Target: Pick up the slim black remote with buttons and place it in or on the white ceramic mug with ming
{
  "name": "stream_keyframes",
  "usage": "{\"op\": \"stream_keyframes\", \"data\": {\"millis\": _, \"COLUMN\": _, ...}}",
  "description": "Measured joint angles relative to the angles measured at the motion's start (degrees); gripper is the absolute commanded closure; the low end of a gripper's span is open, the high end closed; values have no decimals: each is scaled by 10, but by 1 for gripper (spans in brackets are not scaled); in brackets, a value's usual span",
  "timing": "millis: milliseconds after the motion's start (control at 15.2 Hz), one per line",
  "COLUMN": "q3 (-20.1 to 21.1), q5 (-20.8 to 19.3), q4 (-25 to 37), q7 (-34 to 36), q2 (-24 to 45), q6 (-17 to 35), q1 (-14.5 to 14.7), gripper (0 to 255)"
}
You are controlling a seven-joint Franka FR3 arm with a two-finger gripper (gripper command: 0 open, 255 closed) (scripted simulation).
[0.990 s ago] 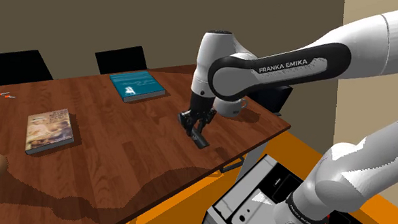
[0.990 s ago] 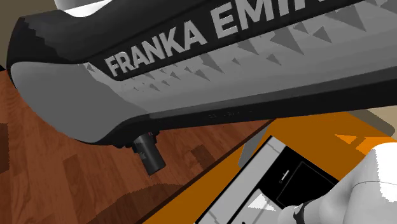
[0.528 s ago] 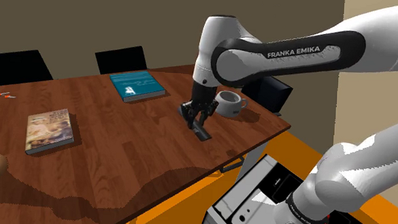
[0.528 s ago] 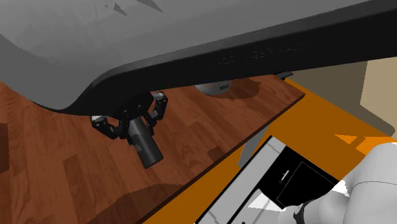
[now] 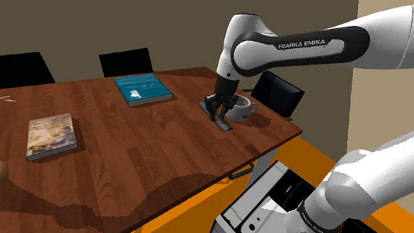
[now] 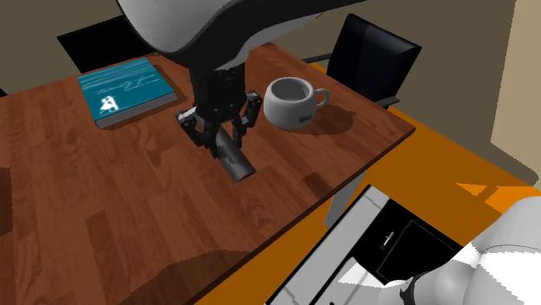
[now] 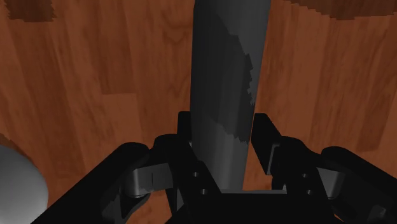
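- The remote (image 6: 234, 161) is a slim, plain grey-black slab (can't make out any buttons).
- The gripper (image 6: 221, 137) has its jaws pinching one end, so the remote hangs tilted over the table (image 6: 104, 208), near the white mug (image 6: 293, 102).
- Half a second back it was farther from the mug.

table (image 5: 126, 159): brown wood | on it: teal book (image 5: 143, 89), white mug (image 6: 290, 108), second book (image 5: 50, 135)

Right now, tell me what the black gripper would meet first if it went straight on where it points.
The black gripper would probably meet the brown wooden tabletop, its clasped slim dark remote touching first; the gap is unclear.
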Motion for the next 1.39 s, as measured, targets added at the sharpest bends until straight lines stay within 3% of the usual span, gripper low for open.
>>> {"op": "stream_keyframes", "data": {"millis": 726, "q3": -102, "q5": -36, "q4": 31, "q7": -150, "q2": 42, "q6": -6, "q1": -67, "gripper": 255}}
{"op": "stream_keyframes", "data": {"millis": 1386, "q3": -177, "q5": -51, "q4": 141, "q7": -272, "q2": 145, "q6": -22, "q1": -122, "gripper": 255}}
